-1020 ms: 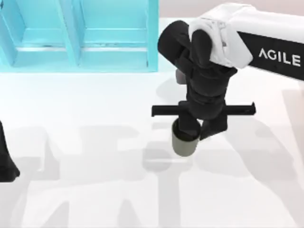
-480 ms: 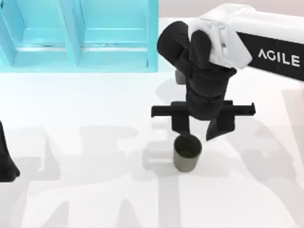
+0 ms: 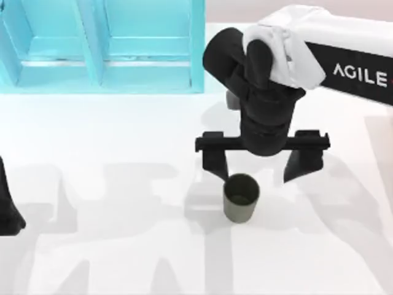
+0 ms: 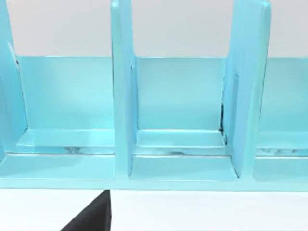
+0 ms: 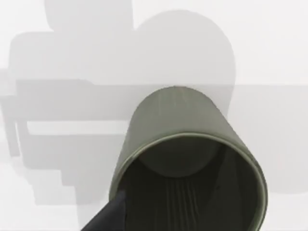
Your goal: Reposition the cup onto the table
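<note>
The dark olive-grey cup (image 3: 241, 198) stands upright on the white table (image 3: 92, 141), a little right of centre. My right gripper (image 3: 258, 174) hovers just above and behind the cup, open, its two fingers spread wider than the cup and not touching it. In the right wrist view the cup (image 5: 187, 159) is seen from above with its hollow mouth showing, and one black fingertip (image 5: 103, 221) lies beside its rim. My left arm (image 3: 7, 209) is parked at the table's left edge.
A turquoise-blue shelf unit (image 3: 104, 43) with upright dividers runs along the back left of the table. The left wrist view faces its compartments (image 4: 178, 96). Open white surface lies in front of and to the left of the cup.
My right gripper's fingers have spread apart and let go of the cup. The cup now stands free on the table, slightly nearer the front than before.
</note>
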